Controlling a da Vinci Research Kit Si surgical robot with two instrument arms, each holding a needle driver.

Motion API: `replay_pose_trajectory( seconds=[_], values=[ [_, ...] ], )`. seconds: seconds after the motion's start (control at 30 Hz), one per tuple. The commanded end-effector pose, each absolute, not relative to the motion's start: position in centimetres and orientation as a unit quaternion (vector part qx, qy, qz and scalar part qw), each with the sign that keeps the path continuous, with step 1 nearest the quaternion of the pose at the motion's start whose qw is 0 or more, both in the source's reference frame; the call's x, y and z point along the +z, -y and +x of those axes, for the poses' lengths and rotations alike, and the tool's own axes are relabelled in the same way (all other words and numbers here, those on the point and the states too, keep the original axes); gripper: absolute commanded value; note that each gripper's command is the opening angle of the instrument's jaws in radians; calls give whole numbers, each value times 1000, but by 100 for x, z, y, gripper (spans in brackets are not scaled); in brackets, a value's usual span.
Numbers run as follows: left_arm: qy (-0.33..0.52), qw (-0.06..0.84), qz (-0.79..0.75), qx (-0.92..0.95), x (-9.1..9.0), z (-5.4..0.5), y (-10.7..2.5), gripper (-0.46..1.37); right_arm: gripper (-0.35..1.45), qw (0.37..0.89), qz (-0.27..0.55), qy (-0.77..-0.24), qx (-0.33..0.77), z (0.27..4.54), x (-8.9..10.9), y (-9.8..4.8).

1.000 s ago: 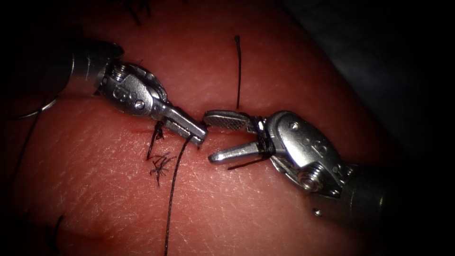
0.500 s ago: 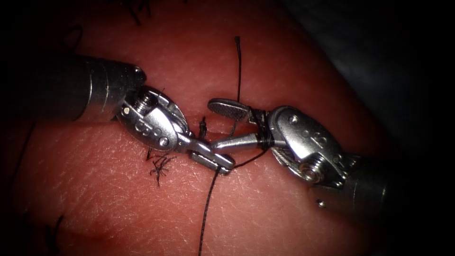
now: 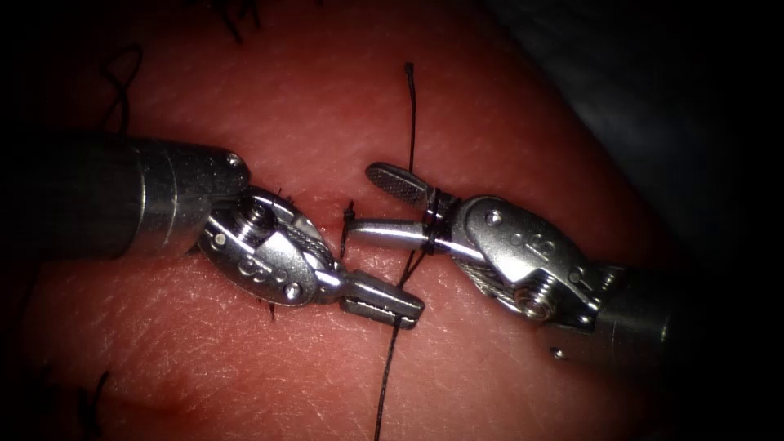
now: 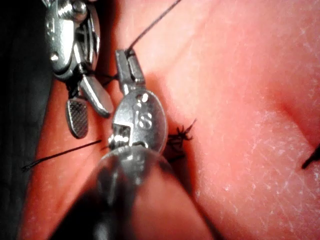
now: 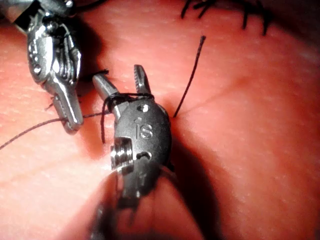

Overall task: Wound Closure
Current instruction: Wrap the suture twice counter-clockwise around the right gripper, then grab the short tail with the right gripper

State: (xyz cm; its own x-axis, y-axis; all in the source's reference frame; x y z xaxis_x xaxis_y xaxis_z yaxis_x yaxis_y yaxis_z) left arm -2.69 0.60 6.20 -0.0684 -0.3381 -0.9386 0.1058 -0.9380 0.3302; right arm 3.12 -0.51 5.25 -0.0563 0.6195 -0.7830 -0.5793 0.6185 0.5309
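- Thread (image 3: 390,371) sits clamped in the left pincer (image 3: 384,301), whose jaws are closed on the strand; from there it drops straight down over the tissue (image 3: 506,106).
- Right pincer (image 3: 376,204) stands open, one jaw raised, the other lying nearly level; thread is wound in loops around the base of both jaws, but the jaws grip nothing.
- Endoscope view gives a free tail (image 3: 410,122) rising from behind the right pincer and ending above it on bare tissue.
- Same view shows a short dark stub (image 3: 348,214) at the cut (image 3: 327,204), just beside the tip of the right pincer's lower jaw.
- Left wrist view adds the frayed knot (image 4: 181,134) on the tissue close against the left tool's body, which half hides it in the endoscope view; the strand (image 4: 152,22) leaves the closed left pincer (image 4: 128,64) taut.
- Right wrist view shows the loops (image 5: 122,97) crossing both open jaws of the right pincer (image 5: 121,80), and a row of older stitches (image 5: 225,7) further along the tissue.
- Needle: I cannot tell where it is.
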Motion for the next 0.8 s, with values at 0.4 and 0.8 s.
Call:
replay_pose_trajectory(
  seconds=[0.4, 0.8],
  values=[
    [92, 131, 652, -741, 635, -258, -71, -35, 99, 698, -2, -536, 475, 311, 525, 56],
    [90, 118, 651, -744, 634, -269, -92, -35, 96, 686, -12, -497, 532, 304, 531, 48]
  ],
)
